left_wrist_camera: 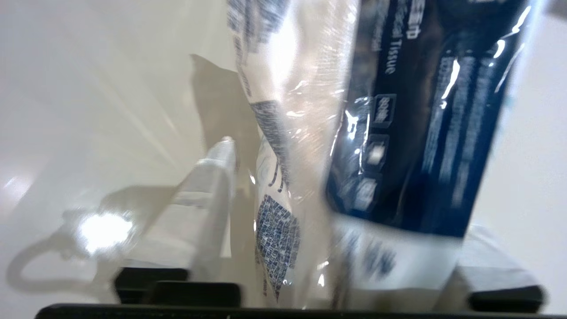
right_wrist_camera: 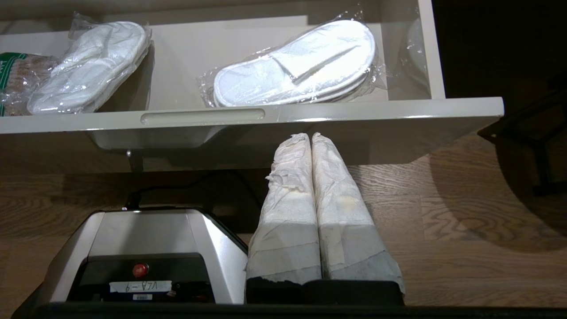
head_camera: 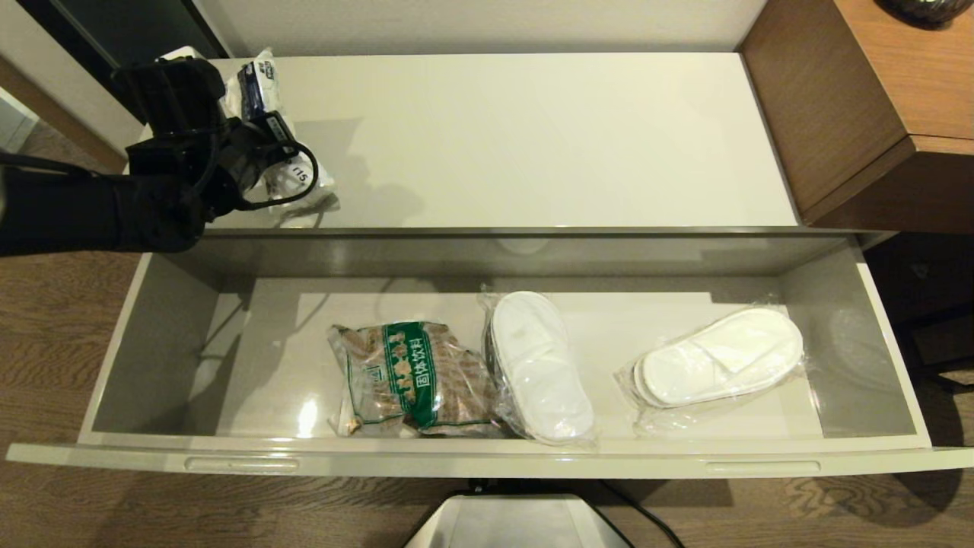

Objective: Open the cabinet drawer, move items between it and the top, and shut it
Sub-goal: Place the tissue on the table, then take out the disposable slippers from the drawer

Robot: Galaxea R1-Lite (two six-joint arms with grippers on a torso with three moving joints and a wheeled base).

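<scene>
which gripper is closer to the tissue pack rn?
Left. The left gripper is over the top's left end, shut on the tissue pack. The right gripper is parked low in front of the open drawer, shut, far from the pack.

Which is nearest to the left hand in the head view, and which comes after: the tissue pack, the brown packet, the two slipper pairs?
1. Tissue pack, gripped by the left hand on the top.
2. Brown packet, drawer middle-left.
3. Middle slipper pair.
4. Right slipper pair, farthest.
</scene>
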